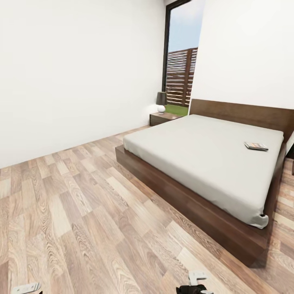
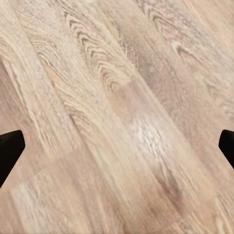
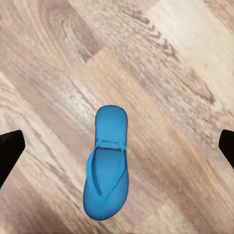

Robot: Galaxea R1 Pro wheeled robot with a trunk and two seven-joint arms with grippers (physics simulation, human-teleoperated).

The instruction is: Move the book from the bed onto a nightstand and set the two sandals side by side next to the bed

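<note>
From the head view we look across the floor (image 1: pixel 81 212) to the bed (image 1: pixel 196 159), its pale mattress bare except for the book (image 1: pixel 256 146), which lies flat near the headboard end, well in from the near edge. A nightstand (image 1: pixel 162 118) stands beside the bed's far corner with a small lamp (image 1: pixel 161 102) on it. Parts of our two arms show at the bottom edge of this view, too little to read.

In the left wrist view the left hand (image 2: pixel 117 146) has its fingers (image 2: pixel 9 151) wide apart, with bare floorboards between them and nothing held.

In the right wrist view the right hand (image 3: pixel 117 146) is likewise spread, and a blue sandal (image 3: pixel 106 163) lies sole-down on the floor between the fingers, apart from both. We cannot say from these pictures where it lies relative to the bed, nor where its mate is.

We judge the sandal light, thin and somewhat bendy, so it may droop if held by one end; pinching across the sole's edges near the middle, just behind the strap, looks safest, since the flat sole offers little height to catch. The book looks thin and light too, and probably slick on the mattress; we would take it across its short width at one edge, pressing slightly into the soft bedding.
</note>
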